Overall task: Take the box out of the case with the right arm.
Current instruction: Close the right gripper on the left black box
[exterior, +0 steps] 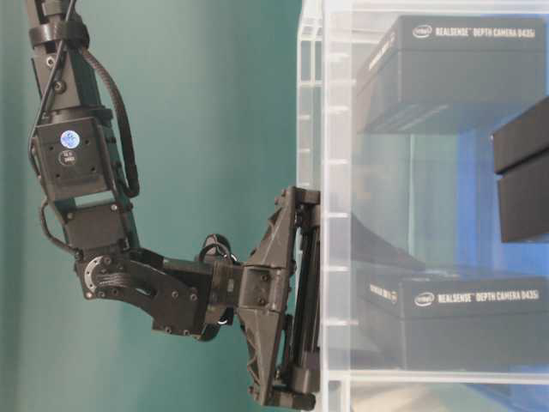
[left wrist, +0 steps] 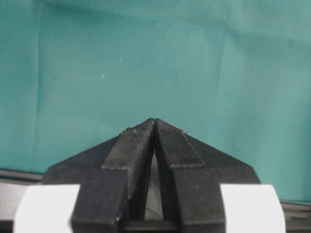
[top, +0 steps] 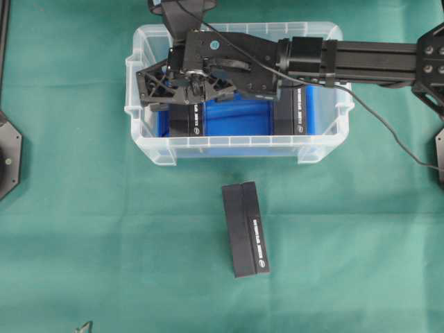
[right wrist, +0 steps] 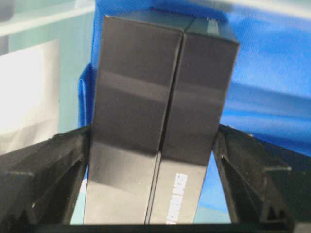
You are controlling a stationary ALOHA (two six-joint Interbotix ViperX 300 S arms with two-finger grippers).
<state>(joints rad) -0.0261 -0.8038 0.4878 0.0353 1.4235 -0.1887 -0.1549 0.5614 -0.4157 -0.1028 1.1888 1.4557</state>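
Observation:
The clear case (top: 236, 147) with a blue bottom stands at the back of the green table. My all-black right arm reaches into it from the right. Its gripper (top: 147, 87) hangs over the case's left end, above a black box (top: 186, 119). In the right wrist view the two fingers (right wrist: 58, 165) straddle this box (right wrist: 160, 97), close against its sides, with thin slivers of gap showing. The jaws stand wide. My left gripper (left wrist: 154, 121) is shut over bare green cloth with nothing in it.
A second black box (top: 291, 111) lies at the right end of the case, partly under the arm. Another black box (top: 246, 229) lies flat on the cloth in front of the case. A cable (top: 388, 132) trails off the arm to the right.

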